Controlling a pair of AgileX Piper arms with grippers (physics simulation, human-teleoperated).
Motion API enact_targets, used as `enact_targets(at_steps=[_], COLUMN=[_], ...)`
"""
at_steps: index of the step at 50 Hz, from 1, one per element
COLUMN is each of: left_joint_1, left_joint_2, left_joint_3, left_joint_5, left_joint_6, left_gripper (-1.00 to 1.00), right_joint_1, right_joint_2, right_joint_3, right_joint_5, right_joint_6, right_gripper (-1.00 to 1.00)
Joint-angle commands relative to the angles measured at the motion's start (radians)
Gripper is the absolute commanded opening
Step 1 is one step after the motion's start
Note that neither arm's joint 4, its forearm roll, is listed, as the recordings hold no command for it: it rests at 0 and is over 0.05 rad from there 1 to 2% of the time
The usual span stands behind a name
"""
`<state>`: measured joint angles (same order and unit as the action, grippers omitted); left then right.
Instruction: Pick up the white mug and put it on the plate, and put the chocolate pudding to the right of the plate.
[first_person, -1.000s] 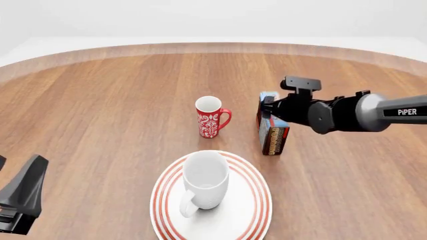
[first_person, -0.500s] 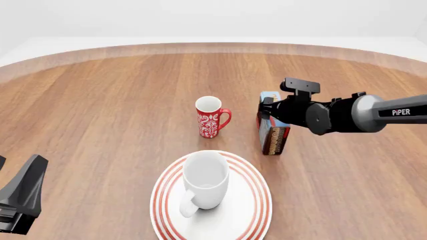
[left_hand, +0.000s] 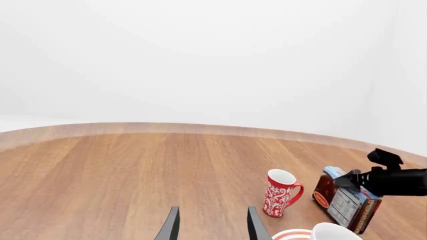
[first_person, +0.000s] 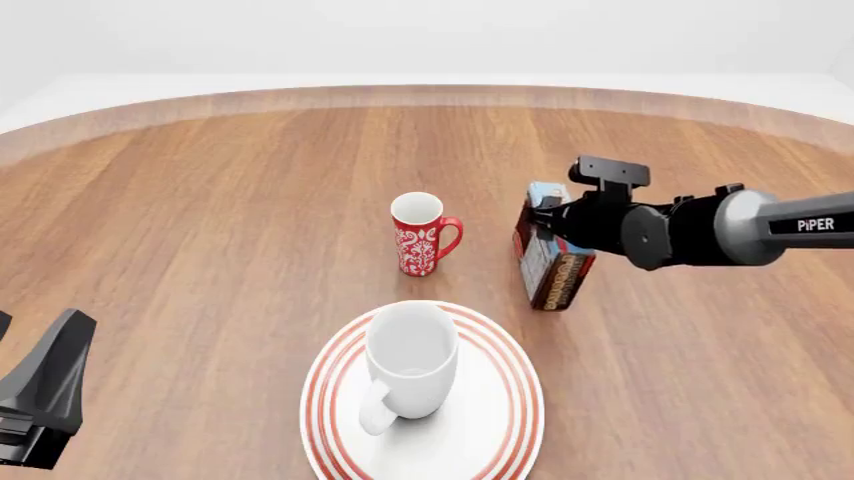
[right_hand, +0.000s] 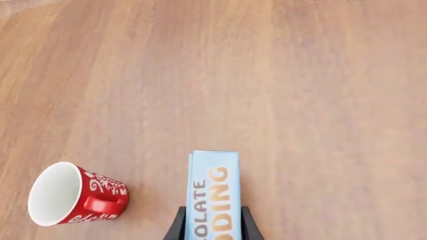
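Note:
The white mug stands upright on the plate at the front centre, handle toward the near left. The chocolate pudding is behind and to the right of the plate and leans over. My right gripper is shut on its upper part. In the right wrist view both fingers press the broad sides of the chocolate pudding. My left gripper is low at the near left, far from everything. Its fingers stand apart with nothing between them, so my left gripper is open.
A slim red mug with a white pattern stands behind the plate, just left of the pudding, and shows as the red mug in the right wrist view. Bare wooden table lies all around, and its curved far edge is well behind.
My right gripper has shifted slightly to the right with the pudding, and the carton now leans more than before. The left arm, both mugs and the plate have not moved.

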<state>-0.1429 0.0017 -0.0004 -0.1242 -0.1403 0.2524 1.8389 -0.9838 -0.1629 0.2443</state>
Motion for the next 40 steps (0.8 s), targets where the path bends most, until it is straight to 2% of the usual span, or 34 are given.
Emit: enact_targets(at_steps=[1,24,40], left_joint_1=[0.000,0.000,0.000], left_joint_2=[0.000,0.000,0.000], left_joint_3=[0.000,0.000,0.000], left_joint_5=[0.000,0.000,0.000], left_joint_6=[0.000,0.001,0.007], left_gripper=[1.00,1.00,1.00], right_joint_1=[-0.013,-0.012,-0.041], right_joint_2=[-0.025,-0.158,-0.302], right_joint_3=[0.019,0.047,0.135], right_joint_5=[0.012,0.052,0.083], right_joint_6=[-0.009,-0.012,-0.022], right_gripper=[-1.00,-1.00,-1.00])
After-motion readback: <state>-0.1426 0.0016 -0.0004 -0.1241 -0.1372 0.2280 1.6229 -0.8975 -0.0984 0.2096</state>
